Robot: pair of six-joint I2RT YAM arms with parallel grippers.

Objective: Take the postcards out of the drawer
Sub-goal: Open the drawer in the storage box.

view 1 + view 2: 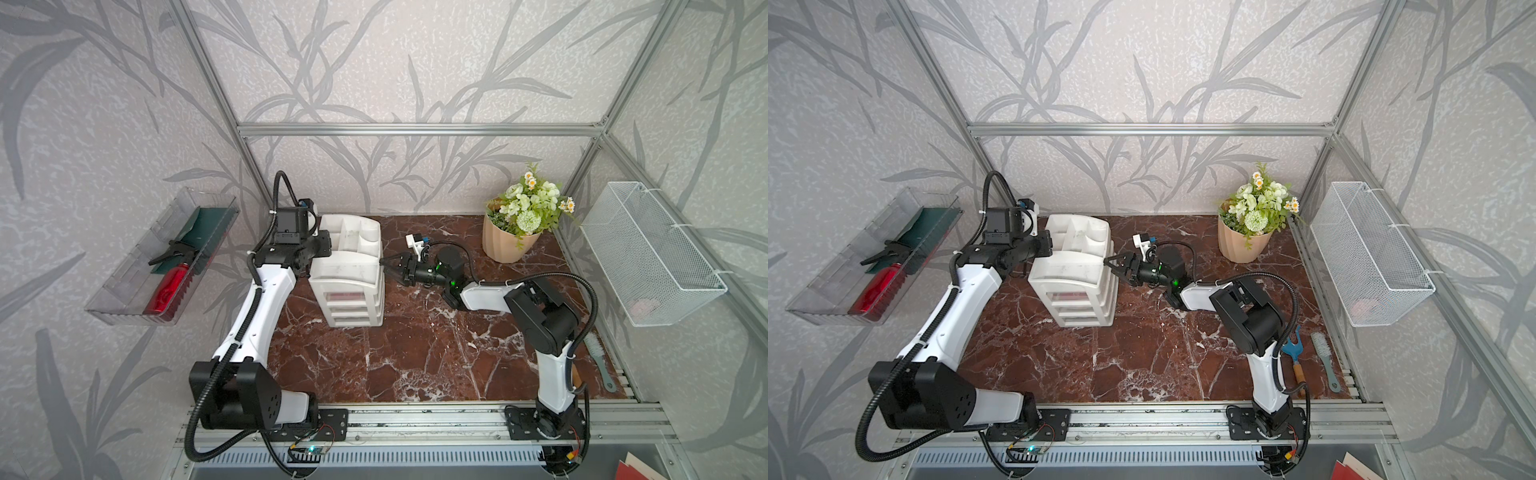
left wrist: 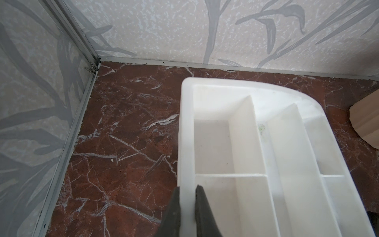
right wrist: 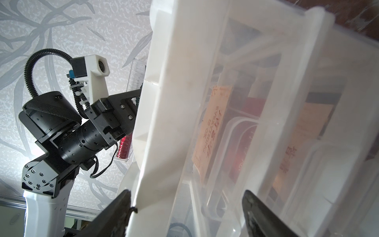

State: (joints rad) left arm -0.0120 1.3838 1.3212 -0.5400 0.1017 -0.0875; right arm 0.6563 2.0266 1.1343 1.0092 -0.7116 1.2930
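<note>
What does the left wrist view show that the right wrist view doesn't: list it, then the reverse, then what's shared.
Only left wrist: the organizer's open top compartments, the left gripper shut on its rim wall, a peach pot's edge. Only right wrist: the postcards inside the translucent drawers, the right gripper open near them. Both: the white organizer and the leaf-patterned wallpaper.

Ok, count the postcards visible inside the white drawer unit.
3, seen through the translucent drawers in the right wrist view: a peach postcard, a red postcard beside it, and a second peach postcard further along. Others may be hidden.
</note>
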